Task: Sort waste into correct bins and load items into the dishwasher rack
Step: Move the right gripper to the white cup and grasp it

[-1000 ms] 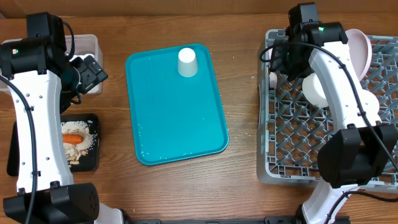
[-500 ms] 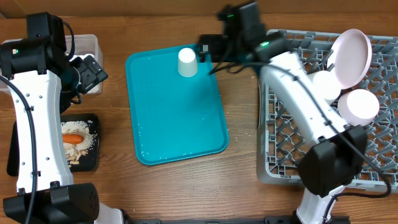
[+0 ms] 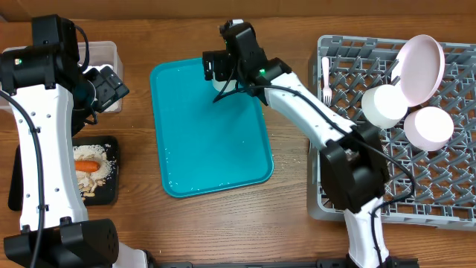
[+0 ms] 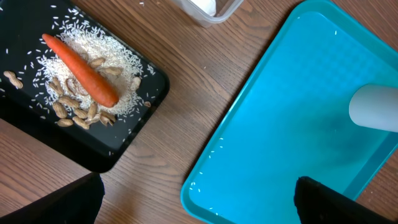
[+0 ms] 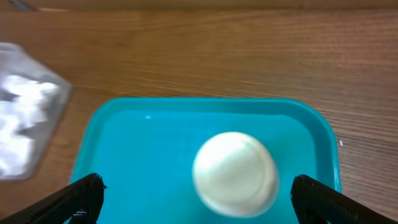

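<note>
Two arms stand at the near edge of the wooden worktop (image 3: pixel 290 201). Closest on the left sits the black tray (image 3: pixel 113 195). The orange carrot (image 3: pixel 88 166) lies in it on a heap of pale rice and peanuts (image 4: pixel 74 109), and some grains are spilled over its dark floor. On the right is the big grey rack (image 3: pixel 431 186), with its near half bare. Between them lies the teal tray (image 3: pixel 216 149), flat and bare in the middle. Strips of open wood run along both of its long sides.

The left arm goes straight up the left side and bends at the top. The left tool (image 3: pixel 106 85) hangs in the air between the black tray and the clear tub (image 3: pixel 111 50). Its two fingers (image 4: pixel 62 199) are spread wide with nothing in them.

The right arm reaches a long way across, from its base by the rack to the far end of the teal tray. The right tool (image 5: pixel 198 193) is spread wide too. The small white cup (image 5: pixel 235 173) stands on the tray just ahead of it, showing a smooth closed top. Nothing touches the cup.

Farther back in the rack, the white fork (image 3: pixel 325 78) lies by the left wall. Two white bowls (image 3: pixel 383 104) sit side by side, and the pinkish plate (image 3: pixel 420 67) leans up in the far corner. At the far left, the clear tub holds white tissue (image 5: pixel 25 124).
</note>
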`<state>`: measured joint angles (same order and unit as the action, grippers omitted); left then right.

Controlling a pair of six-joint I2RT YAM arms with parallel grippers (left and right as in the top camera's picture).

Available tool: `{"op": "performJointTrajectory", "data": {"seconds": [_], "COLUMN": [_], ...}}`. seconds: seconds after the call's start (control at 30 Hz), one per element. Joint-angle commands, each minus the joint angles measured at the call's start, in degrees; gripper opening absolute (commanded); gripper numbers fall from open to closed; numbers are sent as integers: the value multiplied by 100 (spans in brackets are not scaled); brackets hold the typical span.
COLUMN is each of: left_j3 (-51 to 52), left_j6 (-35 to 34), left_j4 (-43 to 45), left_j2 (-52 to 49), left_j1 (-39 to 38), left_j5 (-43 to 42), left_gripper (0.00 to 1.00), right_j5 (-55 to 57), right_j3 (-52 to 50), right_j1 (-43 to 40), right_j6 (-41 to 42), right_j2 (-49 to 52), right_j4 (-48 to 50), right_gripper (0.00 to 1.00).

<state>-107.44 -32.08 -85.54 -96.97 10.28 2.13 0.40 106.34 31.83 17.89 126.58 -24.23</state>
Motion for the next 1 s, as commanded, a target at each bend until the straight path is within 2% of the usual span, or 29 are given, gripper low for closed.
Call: {"op": "performJointTrajectory", "data": {"seconds": [0.0,0.17,0.37,0.5,0.8,0.97], "left_j3": [-50,-50,-50,-50,-50,-50], "left_j6": [-94,-92,-92,-92,-92,-92], "left_j4": [7,9,9,9,9,9], "left_j2": [13,13,13,13,13,13], "left_j1": [28,28,28,28,28,28], "left_j5": [-24,-26,-26,-26,-26,-26], "left_gripper": [100,100,100,100,100,100], "right_j5": [149,192,763,772,682,682], "right_j3": [22,22,20,20,22,20], "right_j1": [-35,-11,2,2,4,4], "right_j6": [-39,-337,-345,-623,-638,-638], "right_j2": [208,448,680,754,898,901], "right_j4": [201,380,422,507,745,697], "right_gripper": [100,100,100,100,100,93]}}
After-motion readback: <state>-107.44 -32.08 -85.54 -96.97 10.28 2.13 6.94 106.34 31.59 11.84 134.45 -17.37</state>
